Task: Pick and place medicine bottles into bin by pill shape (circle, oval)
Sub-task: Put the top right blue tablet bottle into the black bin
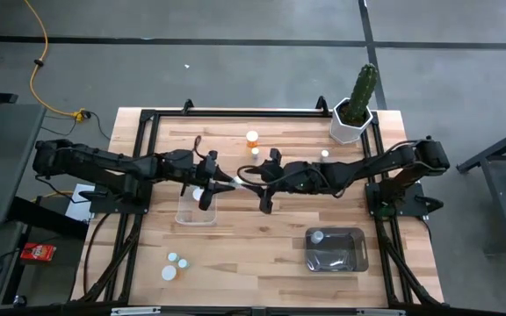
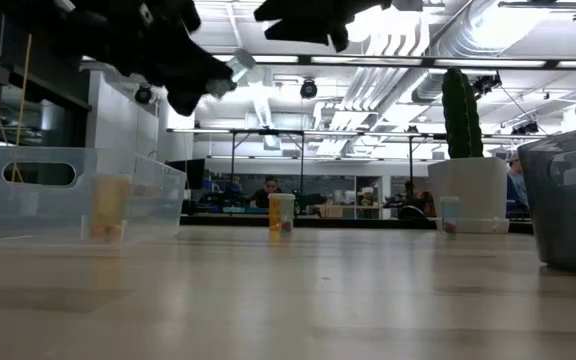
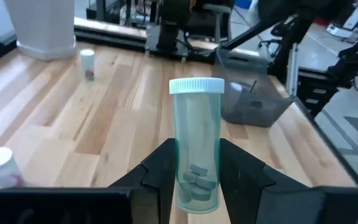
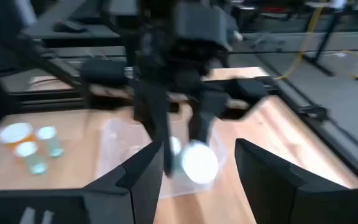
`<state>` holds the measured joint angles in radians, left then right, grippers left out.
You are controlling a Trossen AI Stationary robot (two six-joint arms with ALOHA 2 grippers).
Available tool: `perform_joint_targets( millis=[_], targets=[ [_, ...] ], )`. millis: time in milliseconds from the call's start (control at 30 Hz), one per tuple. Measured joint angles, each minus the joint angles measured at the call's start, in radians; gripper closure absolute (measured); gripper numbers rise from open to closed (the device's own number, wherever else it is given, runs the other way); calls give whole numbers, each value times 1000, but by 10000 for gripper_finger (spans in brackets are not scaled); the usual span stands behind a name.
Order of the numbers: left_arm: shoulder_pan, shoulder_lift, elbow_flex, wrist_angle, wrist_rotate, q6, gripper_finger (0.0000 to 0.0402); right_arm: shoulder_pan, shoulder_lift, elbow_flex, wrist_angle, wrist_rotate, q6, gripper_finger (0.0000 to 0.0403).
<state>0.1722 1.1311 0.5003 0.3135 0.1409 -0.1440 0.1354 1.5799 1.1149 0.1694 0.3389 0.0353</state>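
Observation:
A pale green medicine bottle [image 3: 196,137] with a white cap hangs above the middle of the table, to the right of the clear bin [image 1: 197,211], and my left gripper [image 1: 211,186] is shut on it. My right gripper [image 1: 266,186] stands open just to its right, its fingers [image 4: 143,169] wide apart and facing the bottle's cap [image 4: 199,163] without touching it. Other bottles stand on their bases: an orange one [image 1: 252,138] and two small ones [image 1: 324,154] at the far side, three [image 1: 174,263] near the front left. One bottle [image 1: 317,235] lies in the grey bin [image 1: 350,259]. My left gripper pinches the bottle's lower body [image 3: 197,180] between its two fingers [image 3: 163,168], just above the pills at its bottom. The fingers come nearly level from the table's left. The bottle is lifted clear and tilted, its cap end [image 3: 196,86] sticking out past the fingertips toward my right gripper.
A white pot with a cactus [image 1: 356,110] stands at the far right corner. The clear bin [image 2: 68,195] shows a yellowish bottle [image 2: 108,208] in it. Black frame rails [image 1: 235,112] run along the far and side edges. Bare wood lies in the front middle.

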Motion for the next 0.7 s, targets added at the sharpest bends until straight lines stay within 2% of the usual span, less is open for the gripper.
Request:
perform_joint_targets(
  millis=[100, 233, 367, 533, 700],
  targets=[
    [-3, -83, 0, -95, -34, -7, 307, 4, 0, 0, -22, 36, -6, 210],
    [-16, -227, -4, -283, -138, -36, 307, 3, 0, -1, -36, 39, -7, 210],
    [-58, -385, -62, -362, -241, -90, 307, 2, 0, -1, -40, 39, -9, 210],
    [-149, -538, -200, -289, -398, -169, 307, 2, 0, -1, -38, 39, -9, 210],
    [-251, -588, -353, -192, -511, -285, 307, 2, 0, -1, -35, 37, 9, 210]
  ],
)
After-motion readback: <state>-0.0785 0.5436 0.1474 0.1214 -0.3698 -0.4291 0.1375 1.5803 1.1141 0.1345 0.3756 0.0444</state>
